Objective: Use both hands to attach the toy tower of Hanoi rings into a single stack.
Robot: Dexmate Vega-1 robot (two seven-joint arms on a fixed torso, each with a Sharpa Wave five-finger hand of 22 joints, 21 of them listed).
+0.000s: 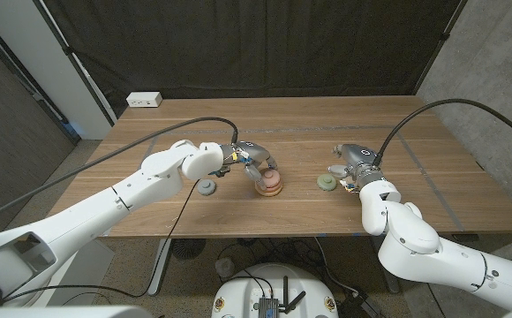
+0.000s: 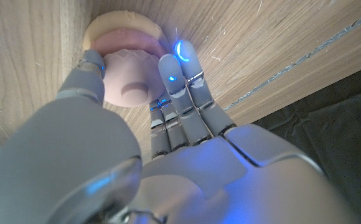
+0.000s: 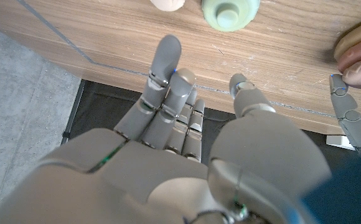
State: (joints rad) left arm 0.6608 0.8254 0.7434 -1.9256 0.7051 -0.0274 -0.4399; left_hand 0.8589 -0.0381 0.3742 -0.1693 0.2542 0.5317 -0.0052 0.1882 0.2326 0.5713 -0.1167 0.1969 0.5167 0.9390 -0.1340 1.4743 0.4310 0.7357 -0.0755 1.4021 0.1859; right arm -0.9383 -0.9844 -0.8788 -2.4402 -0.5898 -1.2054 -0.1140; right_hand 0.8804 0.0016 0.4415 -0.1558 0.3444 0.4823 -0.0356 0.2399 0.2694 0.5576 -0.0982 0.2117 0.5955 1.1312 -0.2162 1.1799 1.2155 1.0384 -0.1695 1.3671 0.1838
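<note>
A short stack (image 1: 268,184) of a tan base ring (image 2: 121,25) and two pink rings (image 2: 131,84) stands at the table's middle. My left hand (image 1: 252,159) arches over it, thumb and fingers pinching the top pink ring on either side. A green ring (image 1: 327,182) with a peg lies to the stack's right, and a cream piece (image 3: 168,4) lies beside it. My right hand (image 1: 355,164) hovers just past the green ring (image 3: 230,12), fingers (image 3: 168,62) apart and holding nothing. A grey-blue ring (image 1: 207,187) lies left of the stack.
A white power strip (image 1: 144,100) sits at the table's far left corner. The table's front edge (image 1: 265,235) runs close below the rings. A black curtain hangs behind the table. Cables arc over both arms.
</note>
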